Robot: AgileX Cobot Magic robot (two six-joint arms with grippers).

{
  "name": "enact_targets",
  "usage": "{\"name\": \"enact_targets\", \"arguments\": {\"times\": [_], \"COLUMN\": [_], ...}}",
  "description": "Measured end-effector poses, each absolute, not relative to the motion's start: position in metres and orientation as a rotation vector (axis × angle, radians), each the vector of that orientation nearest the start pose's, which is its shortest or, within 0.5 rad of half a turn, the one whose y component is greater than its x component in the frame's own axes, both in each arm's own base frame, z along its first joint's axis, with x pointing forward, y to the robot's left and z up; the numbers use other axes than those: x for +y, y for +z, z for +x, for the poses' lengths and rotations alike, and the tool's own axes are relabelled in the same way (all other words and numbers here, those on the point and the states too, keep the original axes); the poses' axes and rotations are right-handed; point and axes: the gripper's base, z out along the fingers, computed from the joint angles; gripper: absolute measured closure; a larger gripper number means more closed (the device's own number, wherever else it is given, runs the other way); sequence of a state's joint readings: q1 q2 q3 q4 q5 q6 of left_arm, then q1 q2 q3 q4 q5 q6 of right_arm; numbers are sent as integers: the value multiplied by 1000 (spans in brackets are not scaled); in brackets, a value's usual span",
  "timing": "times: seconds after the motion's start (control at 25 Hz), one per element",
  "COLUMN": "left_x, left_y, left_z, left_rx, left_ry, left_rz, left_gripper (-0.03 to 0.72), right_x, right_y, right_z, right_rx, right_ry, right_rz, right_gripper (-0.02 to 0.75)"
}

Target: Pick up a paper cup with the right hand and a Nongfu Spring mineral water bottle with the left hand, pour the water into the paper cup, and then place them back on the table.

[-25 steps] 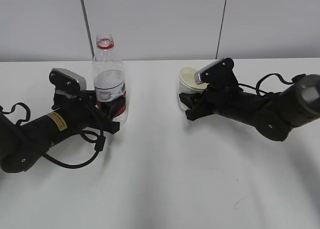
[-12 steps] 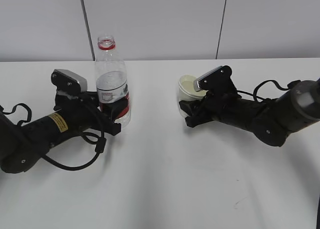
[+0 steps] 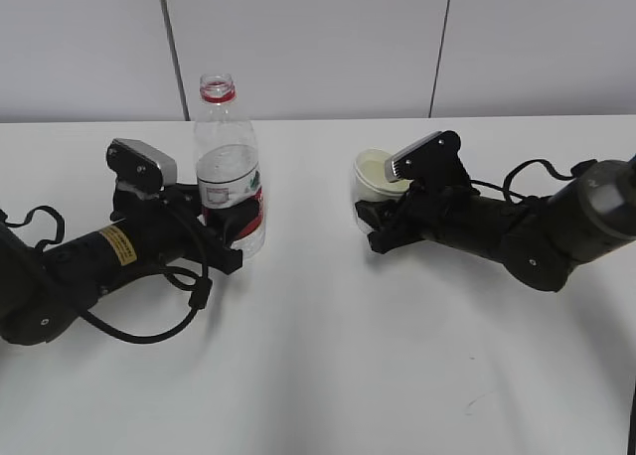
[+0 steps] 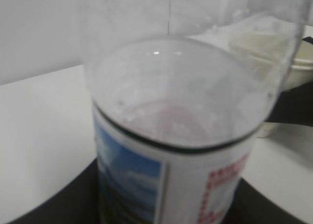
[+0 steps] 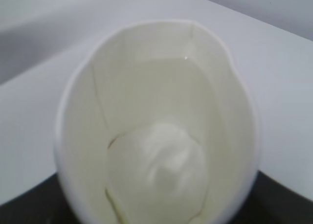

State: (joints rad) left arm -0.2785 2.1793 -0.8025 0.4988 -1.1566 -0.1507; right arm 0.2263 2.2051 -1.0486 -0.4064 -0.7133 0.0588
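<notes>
Left claw [image 3: 231, 227] clasps the upright bottle [image 3: 230, 162]; the right claw [image 3: 370, 217] (squeezing its rim oval) grips the cup [image 3: 375, 175], well apart across the bench [image 3: 328, 356].

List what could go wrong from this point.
1. The Nongfu Spring bottle has no cap and holds water; the left pincer grips it low, so a tilt could spill it.
2. The paper cup looks squeezed out of round in the right pincer; it may buckle and slosh.
3. A quick release could tip either.

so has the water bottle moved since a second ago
Yes. The bottle has shifted slightly right and up, its cap closer to the wall seam behind it.
</notes>
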Motion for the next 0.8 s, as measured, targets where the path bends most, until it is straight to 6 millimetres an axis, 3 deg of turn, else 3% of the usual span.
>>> {"name": "enact_targets", "arguments": {"times": [0.24, 0.32, 0.8], "left_x": [-139, -139, -140], "left_y": [83, 83, 83], "left_z": [339, 338, 338], "left_rx": [1650, 1649, 1648], "left_ry": [-557, -559, -563], "left_rz": [634, 640, 647], "left_gripper": [339, 339, 339], "right_x": [117, 117, 112], "right_y": [84, 84, 87], "right_z": [403, 403, 401], "right_rx": [1853, 1853, 1975], "right_ry": [240, 240, 211], "right_rz": [-632, -632, -609], "right_gripper": [121, 93, 87]}}
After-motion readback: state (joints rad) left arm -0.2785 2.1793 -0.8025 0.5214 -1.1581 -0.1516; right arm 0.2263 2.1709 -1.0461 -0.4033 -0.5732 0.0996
